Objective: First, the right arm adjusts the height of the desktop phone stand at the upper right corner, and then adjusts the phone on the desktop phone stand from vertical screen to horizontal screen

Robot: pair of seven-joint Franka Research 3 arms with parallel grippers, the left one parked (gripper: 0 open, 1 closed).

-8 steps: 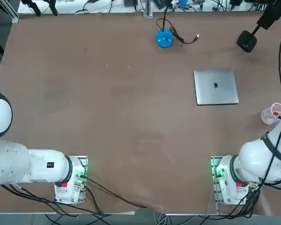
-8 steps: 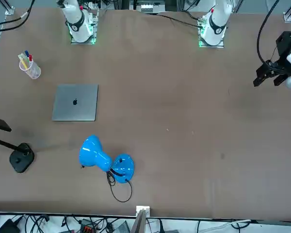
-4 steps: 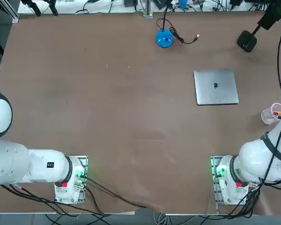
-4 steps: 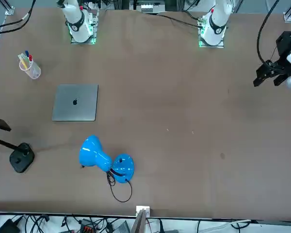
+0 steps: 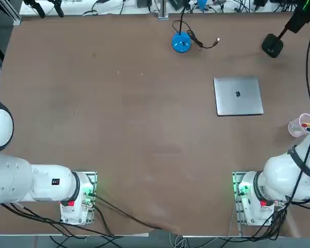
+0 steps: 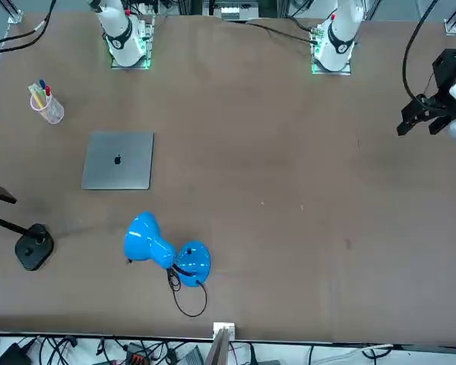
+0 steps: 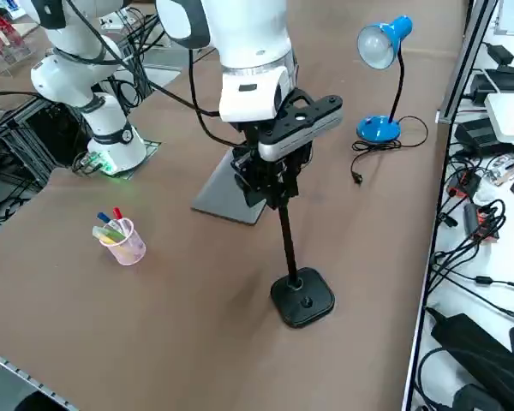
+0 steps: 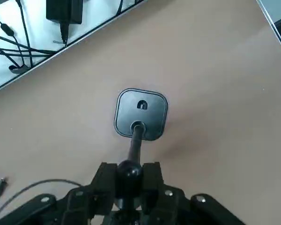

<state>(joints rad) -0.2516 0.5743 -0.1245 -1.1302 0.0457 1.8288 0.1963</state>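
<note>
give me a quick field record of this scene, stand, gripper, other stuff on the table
stand: desktop phone stand, black base on the table's far right corner, slim pole upright
right gripper: right gripper, above the base, shut on the stand's pole top
phone: not clearly visible
laptop: silver laptop, closed, flat on the table
lamp: blue lamp, beside the laptop
cup: pen cup, near the table's right edge
</note>
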